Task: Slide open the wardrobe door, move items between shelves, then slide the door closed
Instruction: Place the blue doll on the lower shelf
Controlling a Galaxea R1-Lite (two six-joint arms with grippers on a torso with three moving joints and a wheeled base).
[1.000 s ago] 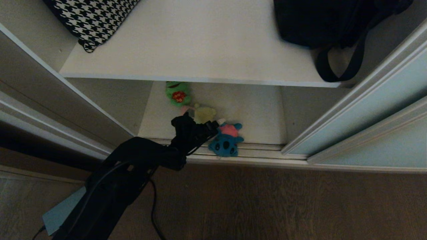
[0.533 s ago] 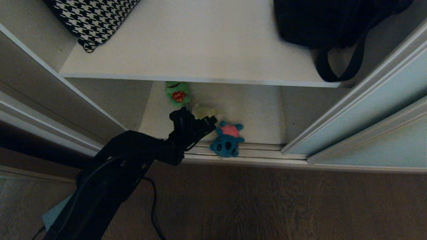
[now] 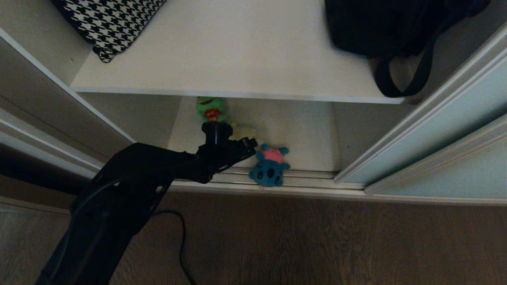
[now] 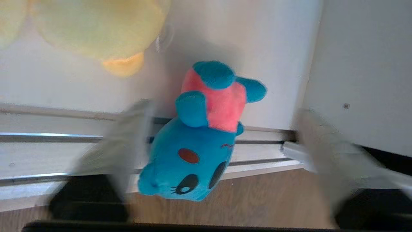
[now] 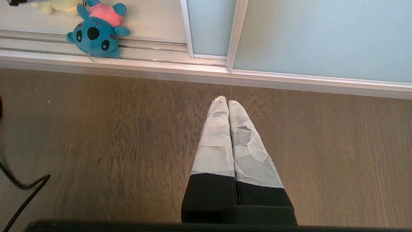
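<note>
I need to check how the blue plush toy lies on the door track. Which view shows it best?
The left wrist view: the blue plush toy fills the middle, lying across the door track. The right wrist view shows it small in a corner; the head view shows it small and dim.

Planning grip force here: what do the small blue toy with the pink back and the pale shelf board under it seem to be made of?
The blue toy looks like soft stuffed plush: fuzzy matte pile, rounded bulging limbs. The shelf board looks like smooth matte off-white laminate or painted board; which one cannot be told.
</note>
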